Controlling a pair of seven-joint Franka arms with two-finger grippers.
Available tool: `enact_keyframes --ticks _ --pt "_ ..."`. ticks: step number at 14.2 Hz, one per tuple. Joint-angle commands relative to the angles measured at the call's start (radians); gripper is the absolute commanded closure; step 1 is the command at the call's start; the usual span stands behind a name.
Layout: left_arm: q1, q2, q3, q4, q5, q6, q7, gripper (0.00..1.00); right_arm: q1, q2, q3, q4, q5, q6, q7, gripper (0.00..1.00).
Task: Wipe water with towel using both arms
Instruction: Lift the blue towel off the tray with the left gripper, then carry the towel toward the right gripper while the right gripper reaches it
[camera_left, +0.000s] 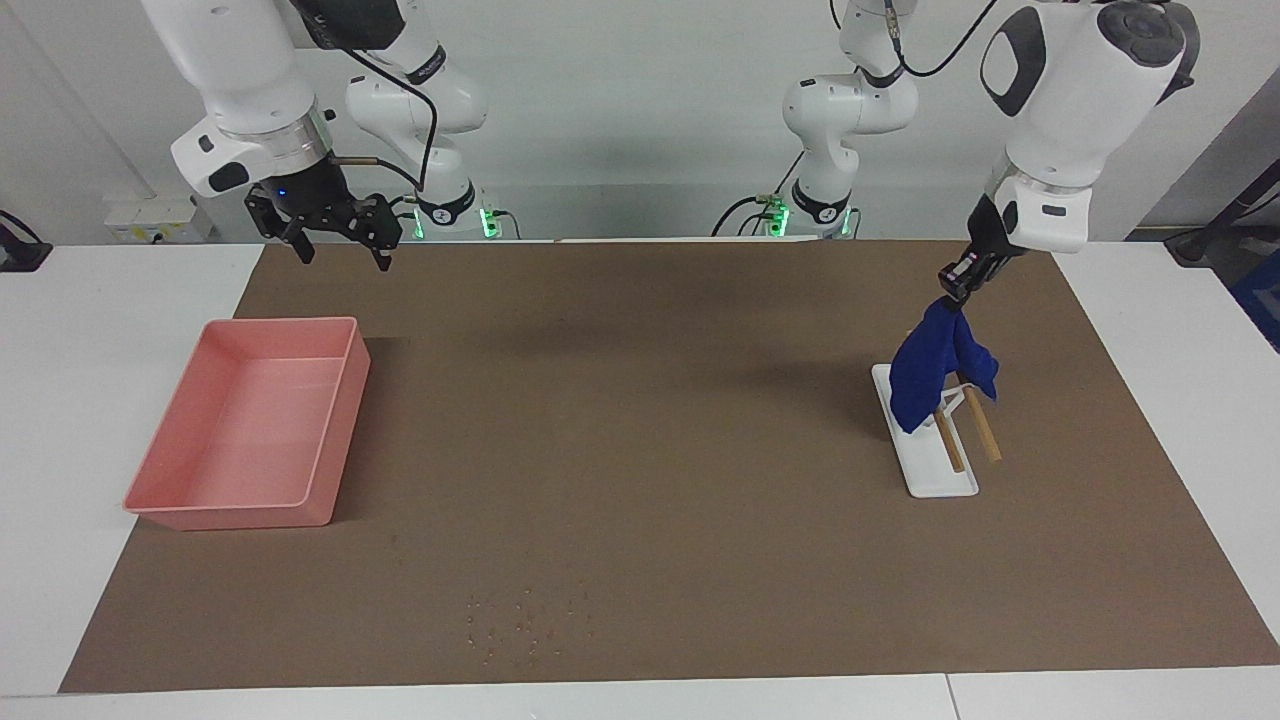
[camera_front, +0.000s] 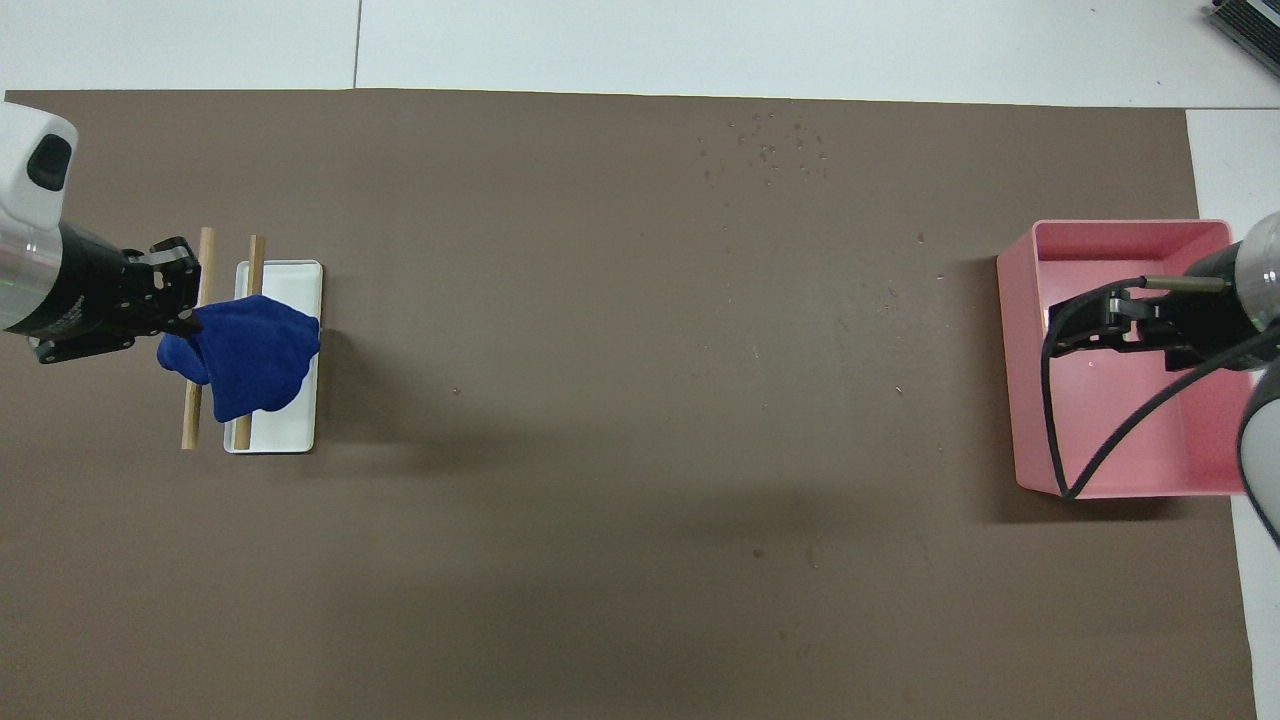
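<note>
The blue towel (camera_left: 940, 370) hangs bunched from my left gripper (camera_left: 955, 290), which is shut on its top edge. It dangles over a white tray (camera_left: 940, 480) with two wooden sticks (camera_left: 985, 430), its lower end down at the rack. In the overhead view the towel (camera_front: 250, 350) covers part of the tray (camera_front: 285, 430), with the left gripper (camera_front: 185, 320) beside it. Small water droplets (camera_left: 520, 620) lie scattered on the brown mat, farther from the robots; they also show in the overhead view (camera_front: 765, 150). My right gripper (camera_left: 343, 255) is open and empty, raised over the pink bin (camera_front: 1120, 240).
The pink bin (camera_left: 240, 430) stands empty at the right arm's end of the table. The brown mat (camera_left: 640, 450) covers most of the table. The tray with sticks stands at the left arm's end.
</note>
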Motion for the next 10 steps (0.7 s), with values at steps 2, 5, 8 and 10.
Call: enact_keyframes --ticks 2,5,8,10 --pt "-0.026 0.016 -0.072 0.074 -0.019 -0.055 -0.241 1.0 -0.006 -0.008 0.012 -0.012 0.086 0.03 0.247 0.04" --pt "-0.049 0.019 -0.155 0.13 -0.032 -0.052 -0.492 1.0 0.006 -0.005 0.015 -0.008 0.221 0.076 0.553 0.04" --pt "-0.129 0.021 -0.189 0.15 -0.022 -0.04 -0.679 1.0 0.07 0.019 0.015 0.008 0.348 0.152 0.912 0.04" --pt "-0.181 0.019 -0.189 0.155 -0.02 -0.019 -0.798 1.0 0.115 0.041 0.015 0.026 0.426 0.185 1.122 0.04"
